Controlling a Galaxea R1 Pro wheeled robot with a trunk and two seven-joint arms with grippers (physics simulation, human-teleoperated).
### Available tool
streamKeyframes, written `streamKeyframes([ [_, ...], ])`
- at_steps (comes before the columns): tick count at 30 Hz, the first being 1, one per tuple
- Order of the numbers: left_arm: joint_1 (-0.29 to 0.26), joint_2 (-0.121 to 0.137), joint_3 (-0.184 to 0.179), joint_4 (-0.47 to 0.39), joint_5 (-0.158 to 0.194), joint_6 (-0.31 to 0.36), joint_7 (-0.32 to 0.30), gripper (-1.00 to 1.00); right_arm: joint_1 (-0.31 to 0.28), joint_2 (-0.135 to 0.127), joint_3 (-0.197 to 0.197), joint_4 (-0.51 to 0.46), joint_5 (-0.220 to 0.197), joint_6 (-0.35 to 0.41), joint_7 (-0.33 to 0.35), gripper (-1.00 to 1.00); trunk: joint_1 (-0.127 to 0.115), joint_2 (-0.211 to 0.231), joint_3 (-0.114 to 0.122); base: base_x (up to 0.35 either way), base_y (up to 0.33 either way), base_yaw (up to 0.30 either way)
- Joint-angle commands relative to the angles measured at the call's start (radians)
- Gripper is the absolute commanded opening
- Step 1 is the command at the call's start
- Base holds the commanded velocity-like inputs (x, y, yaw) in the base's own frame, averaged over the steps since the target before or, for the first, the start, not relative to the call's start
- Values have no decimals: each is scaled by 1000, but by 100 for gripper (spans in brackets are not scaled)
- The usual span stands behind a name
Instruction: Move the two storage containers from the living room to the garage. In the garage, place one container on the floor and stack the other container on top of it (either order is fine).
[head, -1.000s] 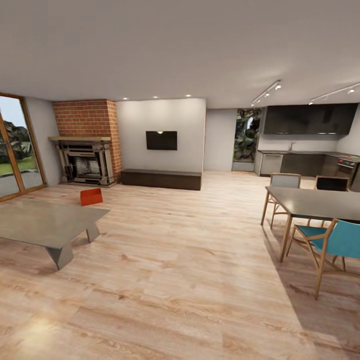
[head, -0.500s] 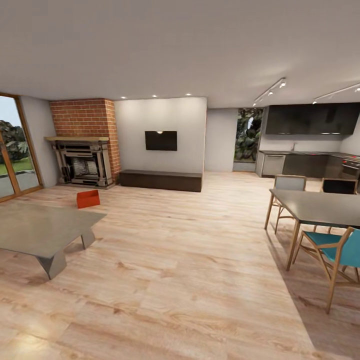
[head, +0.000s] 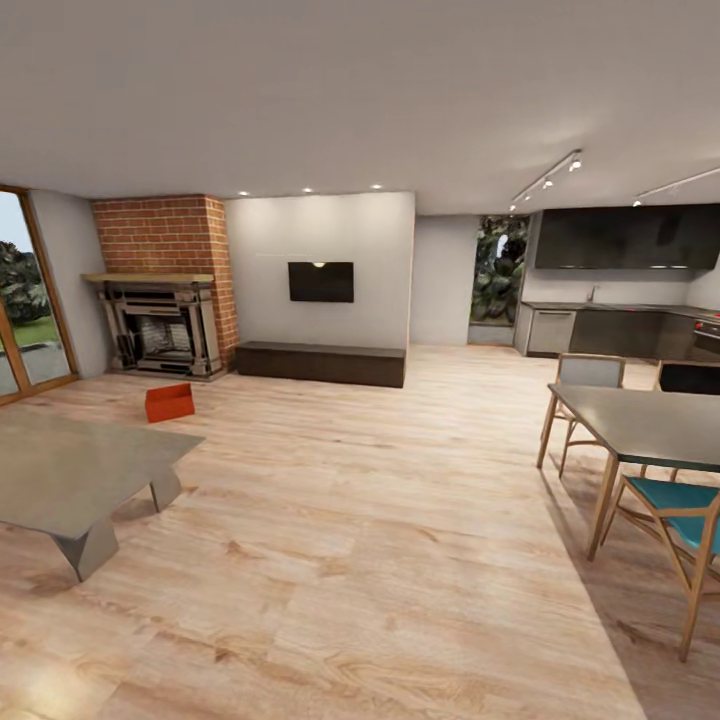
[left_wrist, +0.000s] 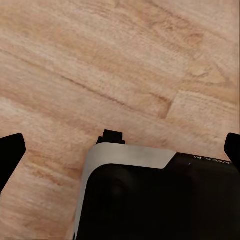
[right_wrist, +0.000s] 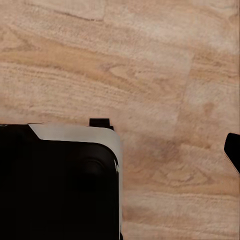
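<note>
Rolled through living room | one storage container (head: 169, 402) sat on plank floor (head: 380, 520) near fireplace (head: 162, 325), beyond grey desk (head: 70, 470) | both claws spread wide, empty | best skirted desk, squared up.

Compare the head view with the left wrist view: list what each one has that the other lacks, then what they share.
Head view alone: one orange-red storage container on the planks in front of the brick fireplace, the wall TV, the low dark cabinet, a grey low table, a dining table with chairs, and the kitchen behind.

Left wrist view alone: the robot's dark, grey-edged body close up, and the dark tips of the left gripper, jaws spread.

Shared: the light wood-plank floor.
</note>
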Motion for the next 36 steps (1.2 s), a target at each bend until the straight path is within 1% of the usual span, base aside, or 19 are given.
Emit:
streamKeyframes([
  [1,-1,0,-8,0,7,-3,2,100,-1,0,9,3,-9,-6,0,100,1,-1,-1,325,0,0],
  [36,-1,1,-8,0,7,0,2,100,-1,0,9,3,-9,-6,0,100,1,-1,-1,326,0,0],
])
